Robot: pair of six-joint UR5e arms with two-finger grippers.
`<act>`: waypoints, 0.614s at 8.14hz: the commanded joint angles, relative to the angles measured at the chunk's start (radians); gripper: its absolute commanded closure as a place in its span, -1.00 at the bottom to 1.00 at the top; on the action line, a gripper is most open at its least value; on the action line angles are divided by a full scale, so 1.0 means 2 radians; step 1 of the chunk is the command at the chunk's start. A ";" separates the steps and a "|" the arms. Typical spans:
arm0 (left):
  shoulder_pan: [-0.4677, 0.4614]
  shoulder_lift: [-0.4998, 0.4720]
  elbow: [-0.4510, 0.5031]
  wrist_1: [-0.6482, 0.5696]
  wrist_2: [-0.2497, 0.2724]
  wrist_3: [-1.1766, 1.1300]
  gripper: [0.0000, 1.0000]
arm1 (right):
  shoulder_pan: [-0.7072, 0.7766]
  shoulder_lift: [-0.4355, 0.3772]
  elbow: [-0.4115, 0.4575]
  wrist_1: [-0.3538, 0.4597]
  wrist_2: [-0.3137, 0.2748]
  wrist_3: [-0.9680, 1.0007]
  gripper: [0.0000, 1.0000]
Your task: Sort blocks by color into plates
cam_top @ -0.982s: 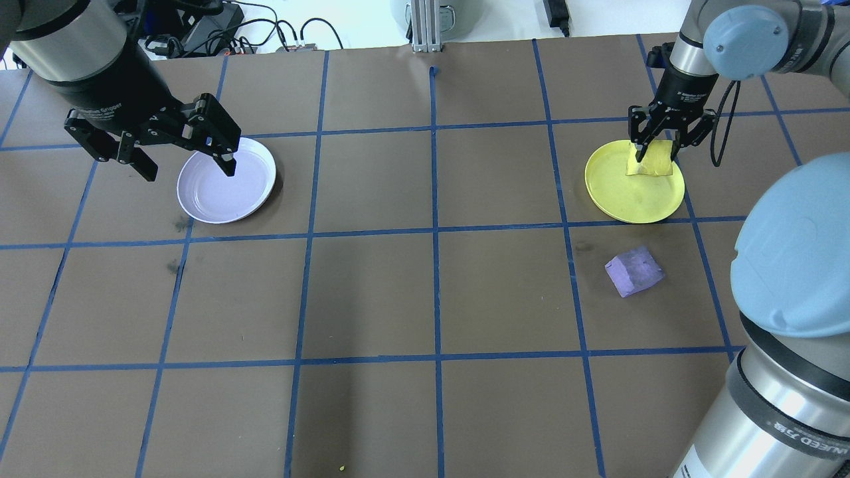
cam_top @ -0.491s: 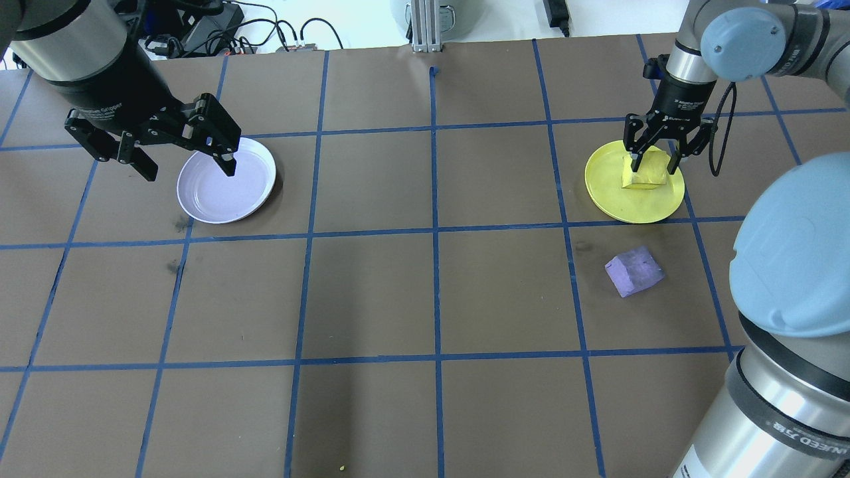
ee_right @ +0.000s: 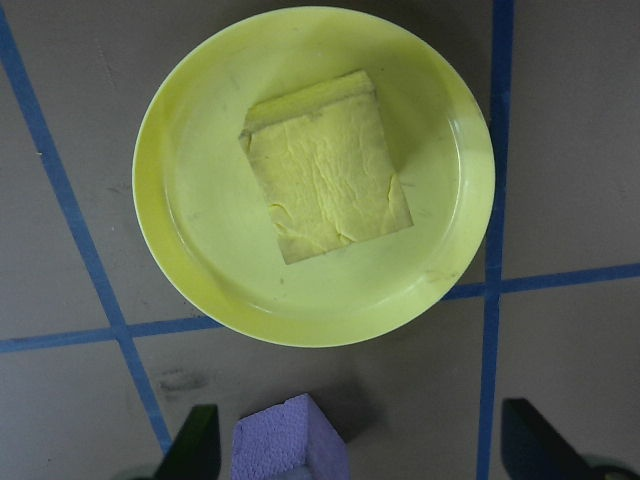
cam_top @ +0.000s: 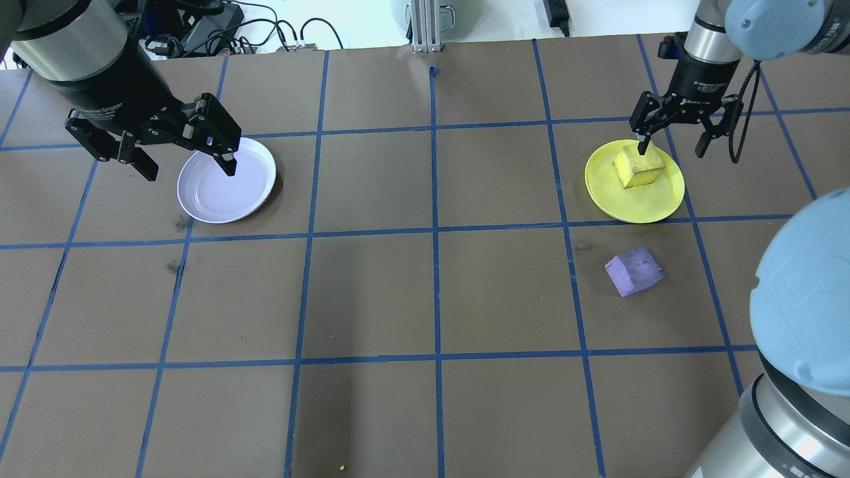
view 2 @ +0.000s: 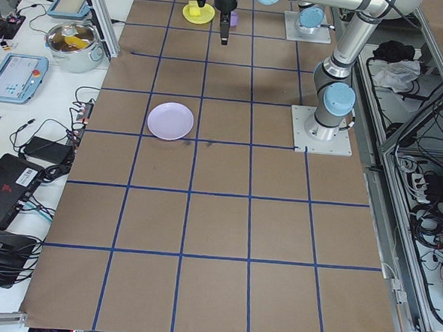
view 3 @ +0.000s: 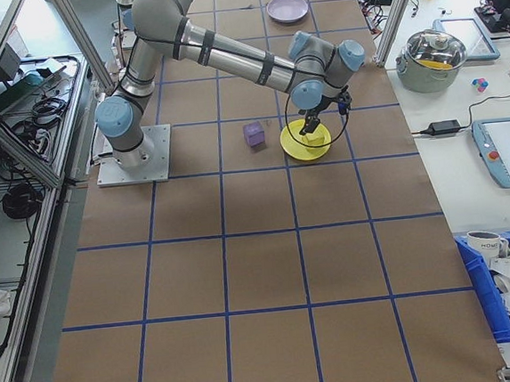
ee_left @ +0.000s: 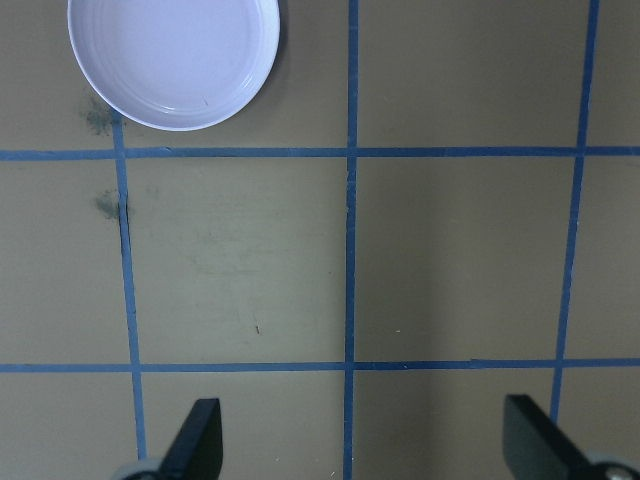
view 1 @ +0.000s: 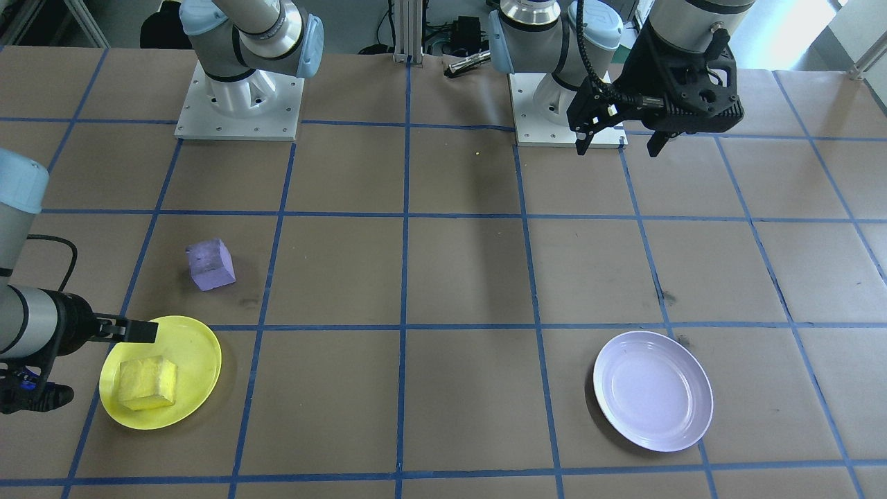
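Yellow block [cam_top: 639,167] sits in the yellow plate [cam_top: 617,199]; the right hand [cam_top: 671,141] hovers above, spread and empty. Next: grasp the purple block [cam_top: 634,271] on the tabletop [cam_top: 425,299] for the lavender plate [cam_top: 199,202], while the left hand [cam_top: 186,169] hangs away from it, spread.

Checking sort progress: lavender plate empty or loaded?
Empty. The lavender plate shows only its bare surface in the front and left wrist views; the purple block sits on the table beside the yellow plate.
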 commanded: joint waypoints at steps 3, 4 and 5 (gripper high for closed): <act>0.000 -0.002 0.000 0.009 0.000 0.000 -1.00 | 0.011 -0.032 0.023 -0.034 0.025 -0.098 -0.99; 0.000 -0.002 0.000 0.009 0.000 0.000 -1.00 | 0.019 -0.034 0.058 -0.061 0.052 -0.114 -0.96; 0.000 -0.002 0.000 0.009 0.000 0.000 -1.00 | 0.019 -0.048 0.109 -0.101 0.053 -0.115 -0.92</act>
